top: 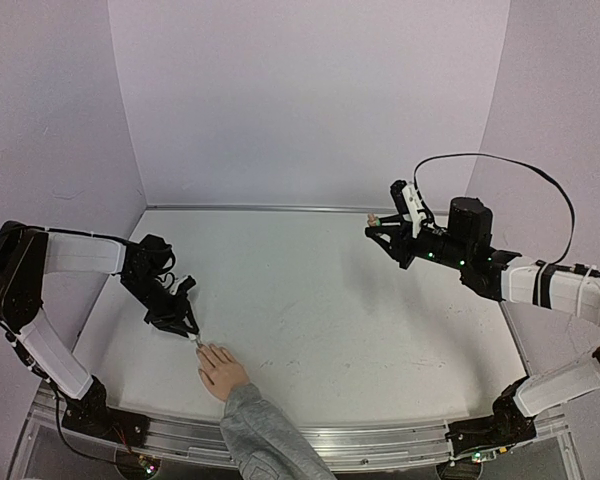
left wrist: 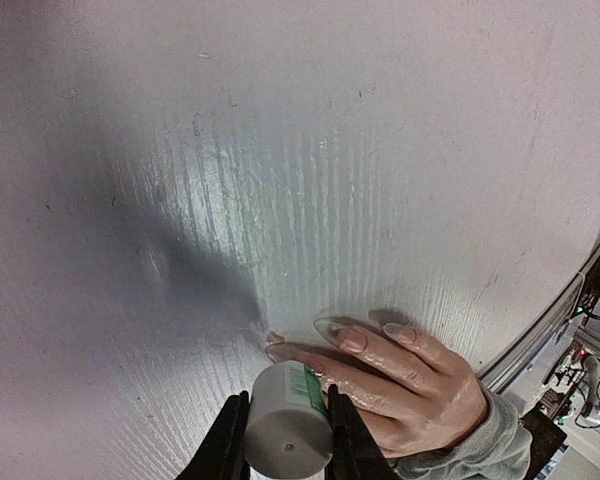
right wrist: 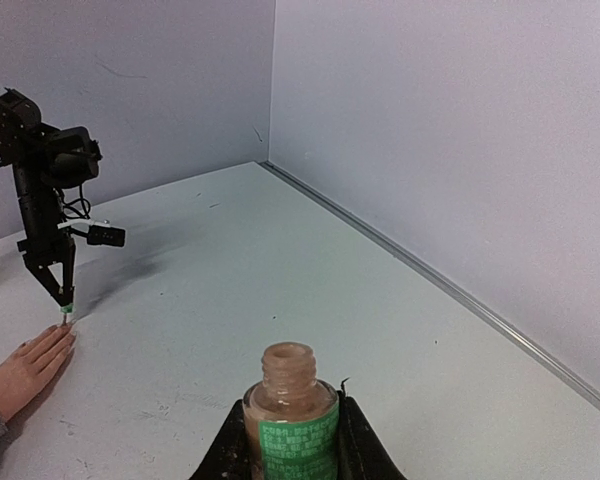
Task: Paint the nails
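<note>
A flesh-coloured hand (top: 221,372) with a grey knit sleeve (top: 255,430) lies palm down at the table's front edge. Its pale nails (left wrist: 353,341) show in the left wrist view. My left gripper (left wrist: 288,440) is shut on a whitish cylindrical brush cap (left wrist: 288,420) with a green label. The brush tip (left wrist: 273,338) rests at the tip of the nearest finger. My right gripper (right wrist: 292,445) is shut on an open polish bottle (right wrist: 297,420) with a green label, held in the air at the right (top: 380,225), far from the hand.
The table's metal front rail (left wrist: 545,315) runs just behind the hand's wrist. Lilac walls close the back and sides. The left arm (right wrist: 45,190) stands above the hand (right wrist: 25,365) in the right wrist view.
</note>
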{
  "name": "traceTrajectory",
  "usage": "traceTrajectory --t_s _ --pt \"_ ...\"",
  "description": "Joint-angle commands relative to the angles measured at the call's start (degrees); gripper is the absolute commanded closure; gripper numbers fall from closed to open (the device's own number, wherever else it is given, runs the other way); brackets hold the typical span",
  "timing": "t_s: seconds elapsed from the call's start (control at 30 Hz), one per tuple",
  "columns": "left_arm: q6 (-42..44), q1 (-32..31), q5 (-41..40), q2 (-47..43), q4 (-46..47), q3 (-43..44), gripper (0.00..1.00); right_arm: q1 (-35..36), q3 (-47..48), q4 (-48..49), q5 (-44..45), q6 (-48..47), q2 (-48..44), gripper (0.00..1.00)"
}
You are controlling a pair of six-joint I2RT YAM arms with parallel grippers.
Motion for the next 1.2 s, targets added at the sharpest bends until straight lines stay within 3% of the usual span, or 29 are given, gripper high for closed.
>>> traceTrajectory --t_s 0.0,1.17 --pt "0.5 -0.2 -0.7 0.3 -0.4 2.5 1.0 -0.3 0.2 4.2 -0.9 0.8 -0.9 1.0" --pt "0.3 -0.1 -3.3 -2.0 0.0 3.6 1.0 -0.3 0.6 4.1 -1.2 0.9 -0.3 1.0"
